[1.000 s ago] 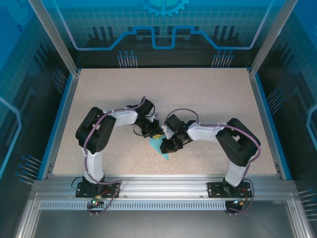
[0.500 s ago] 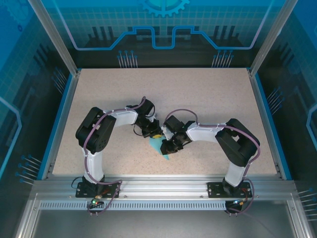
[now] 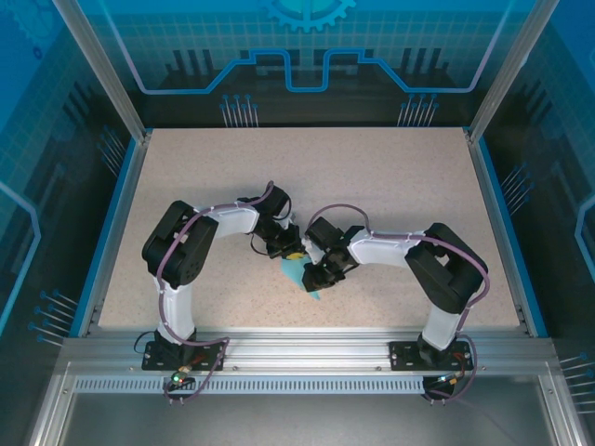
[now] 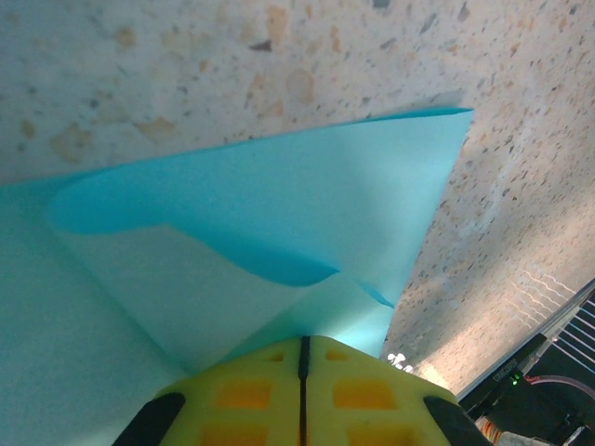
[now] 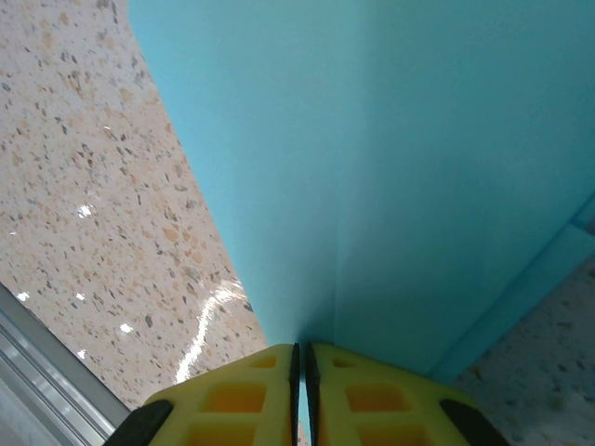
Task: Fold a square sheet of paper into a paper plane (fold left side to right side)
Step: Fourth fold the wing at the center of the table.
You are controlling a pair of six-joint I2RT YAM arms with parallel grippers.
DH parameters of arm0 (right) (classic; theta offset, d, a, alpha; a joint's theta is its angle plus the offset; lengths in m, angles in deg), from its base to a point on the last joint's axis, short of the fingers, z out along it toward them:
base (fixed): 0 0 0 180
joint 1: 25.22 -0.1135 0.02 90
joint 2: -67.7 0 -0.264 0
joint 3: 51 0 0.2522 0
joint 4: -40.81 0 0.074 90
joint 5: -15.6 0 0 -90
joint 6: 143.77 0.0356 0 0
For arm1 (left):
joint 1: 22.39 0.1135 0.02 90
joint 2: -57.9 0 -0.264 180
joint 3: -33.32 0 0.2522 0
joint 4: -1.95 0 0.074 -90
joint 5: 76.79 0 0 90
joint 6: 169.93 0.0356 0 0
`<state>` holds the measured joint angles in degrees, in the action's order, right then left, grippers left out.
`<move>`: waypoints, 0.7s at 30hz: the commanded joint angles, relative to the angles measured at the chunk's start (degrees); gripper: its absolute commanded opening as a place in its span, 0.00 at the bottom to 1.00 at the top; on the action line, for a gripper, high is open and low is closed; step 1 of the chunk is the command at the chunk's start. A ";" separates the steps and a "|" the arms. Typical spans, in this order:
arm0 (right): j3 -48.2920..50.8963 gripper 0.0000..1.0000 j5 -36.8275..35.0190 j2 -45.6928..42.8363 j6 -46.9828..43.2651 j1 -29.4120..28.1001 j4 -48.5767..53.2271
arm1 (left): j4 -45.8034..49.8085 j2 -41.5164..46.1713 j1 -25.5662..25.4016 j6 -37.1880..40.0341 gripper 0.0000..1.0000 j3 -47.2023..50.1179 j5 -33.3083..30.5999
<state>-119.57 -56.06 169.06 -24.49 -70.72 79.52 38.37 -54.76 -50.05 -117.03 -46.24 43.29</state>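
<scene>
Closest to me, the right end effector (image 5: 300,351) has its two yellow pads close together but not shut. They are at the sheet of paper (image 5: 418,139) right where a crease runs into them, and I can see a thin bit of blue between the pads. From up top, the light-blue paper is a small folded piece, much narrower than a square. It sits in the middle of the counter (image 3: 372,177), between the two end effectors, and its pointy tip sticks out toward me. Part of it is lifted off the counter. A little farther back, the left end effector (image 4: 303,342) has its pads squeezed shut. A pale flap of the paper curls up and goes right into them, so I think it is pinching that flap, though I can't see the very edge of it. Not much has changed in the last second. The right arm has crept a tiny bit to the left, toward the other arm, and the pointy tip has shifted a little with it. The left arm looks the same as before. The left grip has stayed tight, but the right one is slightly open. To me that means we are in the middle of a fold, slowly bringing one side over the other. The flap is curved and puffy, not flat, so the crease is not pressed down yet. Past the arms, the far part of the speckled counter runs back to the blue walls.
</scene>
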 commanded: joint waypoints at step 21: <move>4.09 0.13 0.11 -2.69 0.24 -1.59 12.27 | 5.55 -4.23 -0.18 1.77 0.08 1.01 -6.53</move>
<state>-117.93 -56.47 167.03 -25.24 -71.05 83.73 39.00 -55.02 -50.11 -116.86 -46.59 43.53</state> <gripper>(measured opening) 0.130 0.081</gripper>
